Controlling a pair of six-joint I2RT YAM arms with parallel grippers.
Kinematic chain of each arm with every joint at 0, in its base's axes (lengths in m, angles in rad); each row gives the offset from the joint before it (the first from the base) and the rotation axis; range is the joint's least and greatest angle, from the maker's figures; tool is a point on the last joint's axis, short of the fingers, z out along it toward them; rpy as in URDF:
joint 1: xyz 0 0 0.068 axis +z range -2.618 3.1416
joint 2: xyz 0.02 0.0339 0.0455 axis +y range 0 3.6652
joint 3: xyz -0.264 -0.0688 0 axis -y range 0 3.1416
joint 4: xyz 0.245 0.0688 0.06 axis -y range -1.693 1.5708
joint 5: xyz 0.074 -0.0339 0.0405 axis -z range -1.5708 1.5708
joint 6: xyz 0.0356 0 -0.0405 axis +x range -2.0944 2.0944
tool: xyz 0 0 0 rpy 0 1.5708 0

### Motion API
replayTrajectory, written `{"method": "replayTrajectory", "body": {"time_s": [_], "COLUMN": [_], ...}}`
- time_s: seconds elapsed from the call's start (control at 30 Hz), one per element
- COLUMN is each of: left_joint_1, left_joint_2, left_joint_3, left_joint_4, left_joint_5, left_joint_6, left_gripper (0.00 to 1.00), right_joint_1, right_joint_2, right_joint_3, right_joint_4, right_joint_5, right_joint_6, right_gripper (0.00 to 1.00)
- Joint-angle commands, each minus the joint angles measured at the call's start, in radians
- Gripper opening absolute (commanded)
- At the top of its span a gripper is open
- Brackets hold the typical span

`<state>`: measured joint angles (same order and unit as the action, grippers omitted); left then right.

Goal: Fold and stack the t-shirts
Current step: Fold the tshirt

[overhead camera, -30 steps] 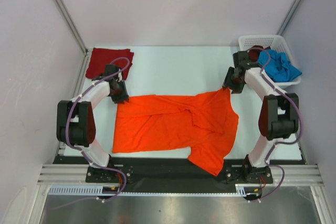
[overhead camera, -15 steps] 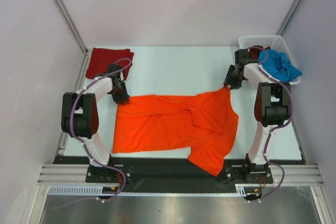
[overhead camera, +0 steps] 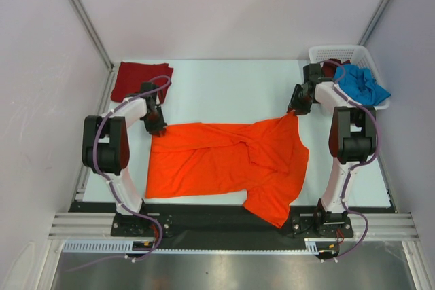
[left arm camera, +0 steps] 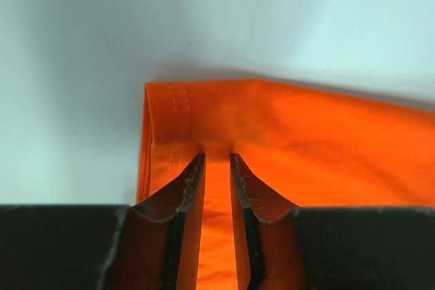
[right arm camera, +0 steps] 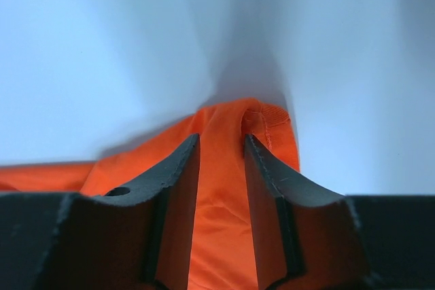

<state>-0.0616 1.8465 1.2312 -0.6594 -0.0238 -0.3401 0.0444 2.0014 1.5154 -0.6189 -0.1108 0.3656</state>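
My left tool (left arm camera: 217, 157) and right tool (right arm camera: 221, 138) are closing on far corners of the bright orange cloth t-shirt (overhead camera: 217, 161). Open counter (overhead camera: 224, 86) lies beyond.

The desk (overhead camera: 224, 86) is brightly, evenly lit from above; soft grey shadows are cast beside the orange t-shirt (left arm camera: 306, 134) in the wrist views, the right slightly blurred.

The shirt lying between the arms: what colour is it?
The shirt is bright orange; top external view.
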Motion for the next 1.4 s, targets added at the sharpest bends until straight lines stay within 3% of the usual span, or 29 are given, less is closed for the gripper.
{"method": "replayTrajectory", "body": {"time_s": [0.0, 0.17, 0.27, 0.4, 0.67, 0.77, 0.8, 0.9, 1.0, 1.1, 1.27, 1.37], "left_joint_1": [0.008, 0.009, 0.008, 0.011, 0.019, 0.020, 0.020, 0.019, 0.014, 0.003, 0.000, 0.000], "left_joint_2": [0.019, 0.037, 0.054, 0.059, 0.076, 0.060, 0.039, -0.009, -0.081, -0.160, -0.291, -0.338], "left_joint_3": [0.037, 0.030, 0.027, 0.021, 0.013, 0.022, 0.022, 0.030, 0.042, 0.024, -0.109, -0.206], "left_joint_4": [-0.008, -0.006, -0.013, -0.011, -0.003, -0.008, -0.003, -0.006, -0.028, -0.043, -0.045, -0.020], "left_joint_5": [-0.030, -0.050, -0.064, -0.079, -0.096, -0.097, -0.096, -0.076, -0.073, -0.064, -0.030, 0.005], "left_joint_6": [0.000, 0.000, 0.004, 0.012, 0.016, 0.023, 0.024, 0.026, 0.027, 0.026, 0.000, -0.033], "left_gripper": [0.26, 0.25, 0.22, 0.21, 0.20, 0.20, 0.22, 0.34, 0.42, 0.44, 0.40, 0.35], "right_joint_1": [0.000, -0.003, -0.012, -0.021, -0.035, -0.035, -0.035, -0.035, -0.032, -0.002, 0.118, 0.202], "right_joint_2": [0.022, 0.049, 0.053, -0.006, -0.050, -0.024, -0.027, -0.067, -0.137, -0.234, -0.375, -0.441], "right_joint_3": [0.032, 0.034, 0.023, -0.015, -0.037, -0.026, -0.032, -0.055, -0.069, -0.080, -0.175, -0.269], "right_joint_4": [0.008, 0.018, 0.018, 0.042, 0.088, 0.053, 0.047, 0.024, -0.045, -0.116, -0.173, -0.148], "right_joint_5": [0.002, 0.032, 0.074, 0.175, 0.224, 0.168, 0.160, 0.149, 0.197, 0.233, 0.175, 0.064], "right_joint_6": [0.009, 0.010, 0.021, 0.024, -0.005, -0.004, -0.002, -0.001, -0.007, -0.025, -0.039, -0.008], "right_gripper": [0.37, 0.29, 0.10, 0.00, 0.00, 0.18, 0.35, 0.50, 0.52, 0.52, 0.50, 0.46]}}
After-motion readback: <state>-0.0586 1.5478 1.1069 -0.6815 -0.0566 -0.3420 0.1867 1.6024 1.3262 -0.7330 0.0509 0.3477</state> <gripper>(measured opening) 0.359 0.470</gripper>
